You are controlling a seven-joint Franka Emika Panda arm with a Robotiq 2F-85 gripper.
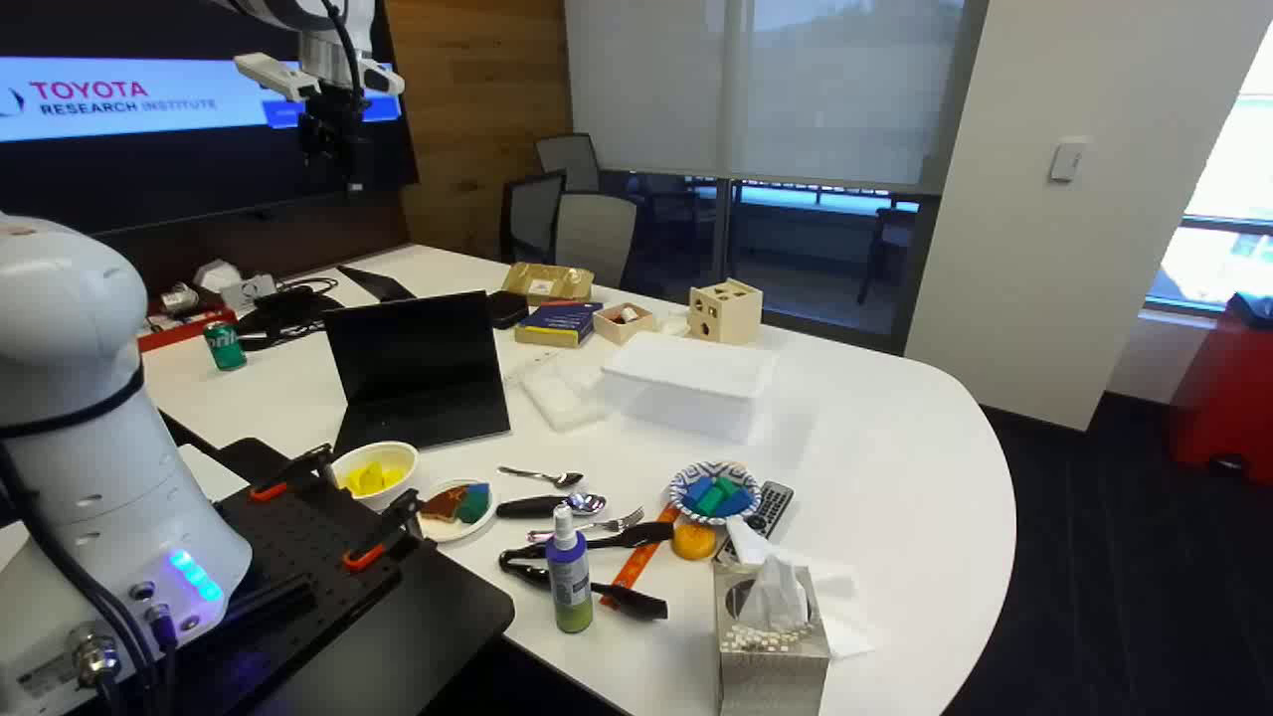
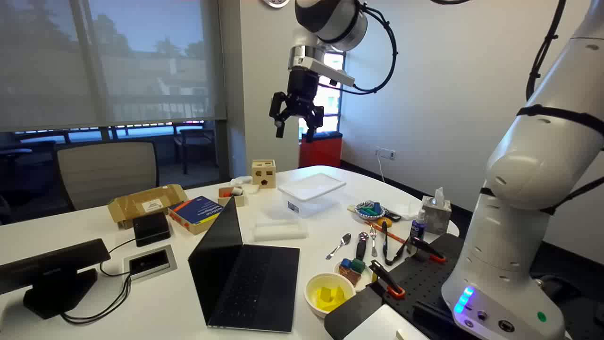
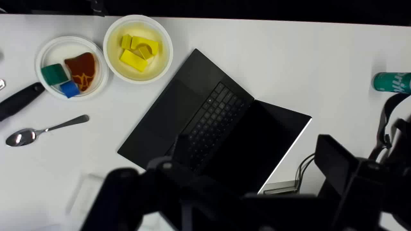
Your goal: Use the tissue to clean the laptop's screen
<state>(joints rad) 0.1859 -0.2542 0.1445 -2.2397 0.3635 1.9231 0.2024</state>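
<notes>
I see fingers (image 2: 280,130) apart, empty | boxed tissue (image 1: 778,599) juts up, right of laptop (image 1: 418,360) | I'd pinch that tissue high, pull gently

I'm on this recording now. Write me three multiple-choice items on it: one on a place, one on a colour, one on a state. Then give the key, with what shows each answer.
1. Where does the tissue box stand?
A) On the laptop
B) On the table, near the spray bottle
C) Inside the plastic bin

2. What colour is the drink can?
A) Red
B) Orange
C) Green

3. How is the gripper?
A) Open, holding nothing
B) Shut on a tissue
C) Shut on a spoon

1 B: both exterior views show it standing there.
2 C: its green side shows in the wrist view.
3 A: in an exterior view its jaws stand apart with nothing between them.
</notes>
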